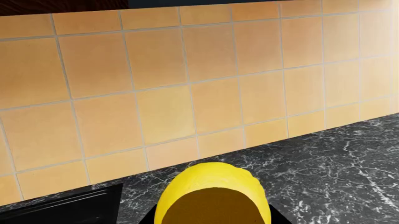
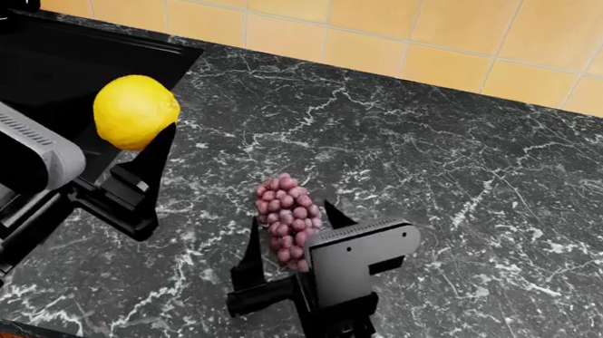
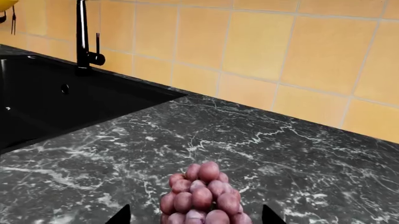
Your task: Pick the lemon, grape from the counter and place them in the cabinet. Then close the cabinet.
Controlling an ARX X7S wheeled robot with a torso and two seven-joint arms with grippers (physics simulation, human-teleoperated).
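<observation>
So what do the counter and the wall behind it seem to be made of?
The counter looks like polished dark marble: black with white veins and a faint sheen. The wall looks like glazed orange-tan ceramic tile, with square panels and pale grout lines. Both are renders, so this is only appearance.

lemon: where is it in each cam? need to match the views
Head view: the lemon sits left of centre, held up in the left gripper by the sink edge.
Left wrist view: fills the bottom centre, close to the lens.
Right wrist view: only a yellow sliver in the top-left corner.
Shared landmark: the orange tiled wall.
</observation>
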